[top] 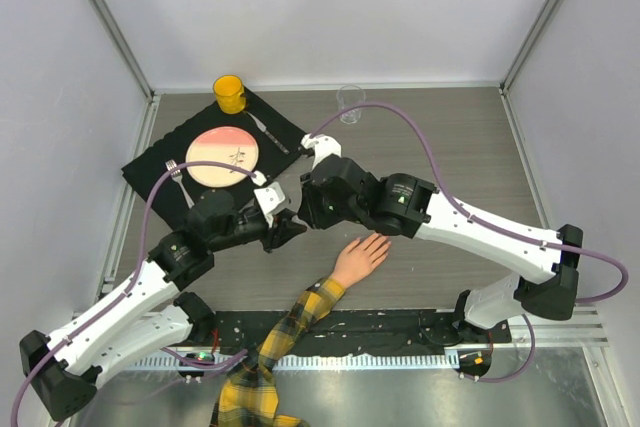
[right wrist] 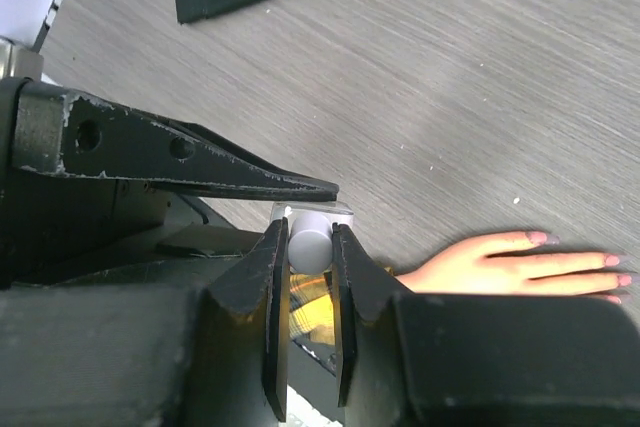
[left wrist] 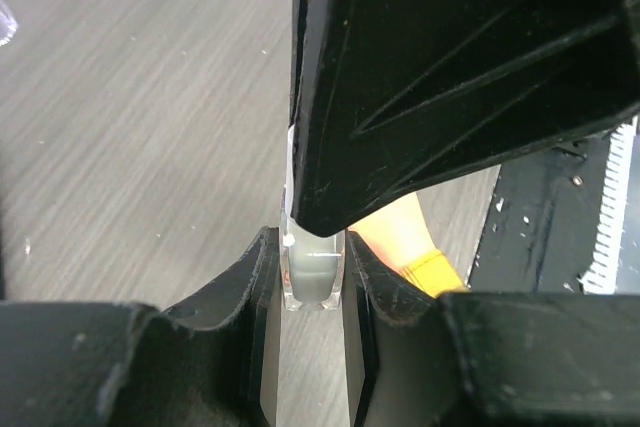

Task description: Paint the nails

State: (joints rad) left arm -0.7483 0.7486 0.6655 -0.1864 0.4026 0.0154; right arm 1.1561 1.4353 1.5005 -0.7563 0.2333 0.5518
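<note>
The peach mannequin hand (top: pixel 360 257) lies flat on the table, fingers pointing up and right, on an arm in a yellow-black plaid sleeve (top: pixel 285 332). Its pinkish nails (right wrist: pixel 612 261) show at the fingertips in the right wrist view. My left gripper (left wrist: pixel 313 277) is shut on the small clear bottle (left wrist: pixel 313 272) and holds it just left of the hand. My right gripper (right wrist: pixel 310 242) is shut on the bottle's white cap (right wrist: pixel 310 235). The two grippers meet at the bottle (top: pixel 296 219). In the top view the bottle itself is hidden by the fingers.
A black placemat (top: pixel 150 172) at the back left carries a pink plate (top: pixel 223 156), a fork and a knife. A yellow cup (top: pixel 229 93) and a clear glass (top: pixel 350 99) stand near the back wall. A black strip (top: pixel 400 327) runs along the near edge.
</note>
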